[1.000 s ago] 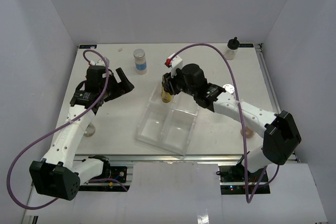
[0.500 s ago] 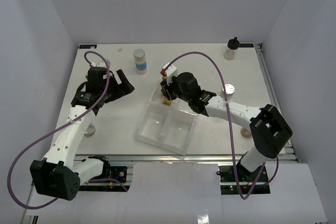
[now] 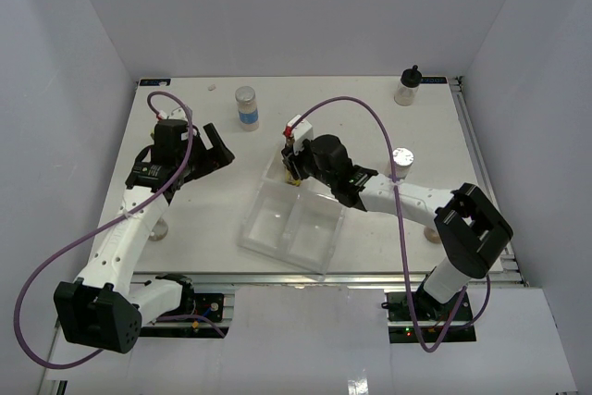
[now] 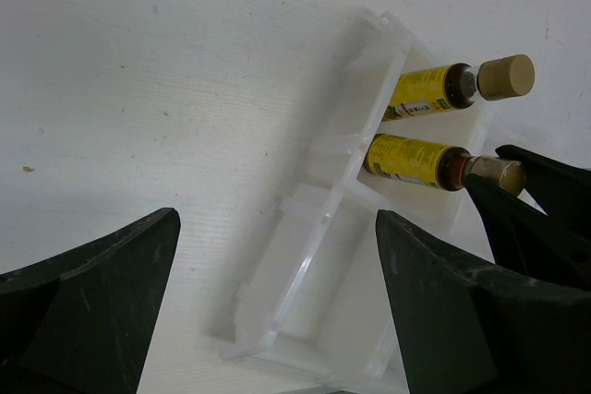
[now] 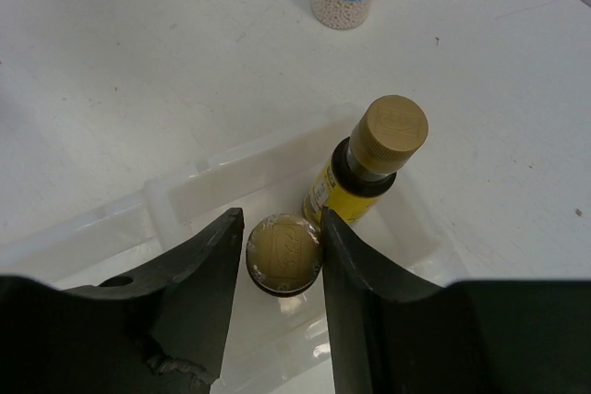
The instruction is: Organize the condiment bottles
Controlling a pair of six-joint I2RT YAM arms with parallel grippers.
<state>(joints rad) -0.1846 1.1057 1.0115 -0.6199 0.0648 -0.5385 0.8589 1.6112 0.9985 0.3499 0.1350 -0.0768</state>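
Lowering over the last second, the right gripper [image 5: 282, 225] had set its slim amber yellow-labelled bottle [image 4: 411, 159] into the 12 o'clock compartment of the clear divided plastic tray [image 3: 277, 228], beside a second amber bottle [image 5: 365, 182], its fingers opening around the cap; the left gripper [image 3: 220, 143] gaped idle at 9 o'clock, so letting go looked under way

White table [image 3: 213, 219] holds tray [image 3: 277, 228] (also blue-labelled jar [image 3: 246, 106]).

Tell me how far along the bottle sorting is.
Done: one amber bottle sits in the tray. In hand: the right gripper is letting go of a second amber bottle beside it. Remaining: blue-labelled jar, black-capped jar and silver-lidded jar on the table; left gripper open.
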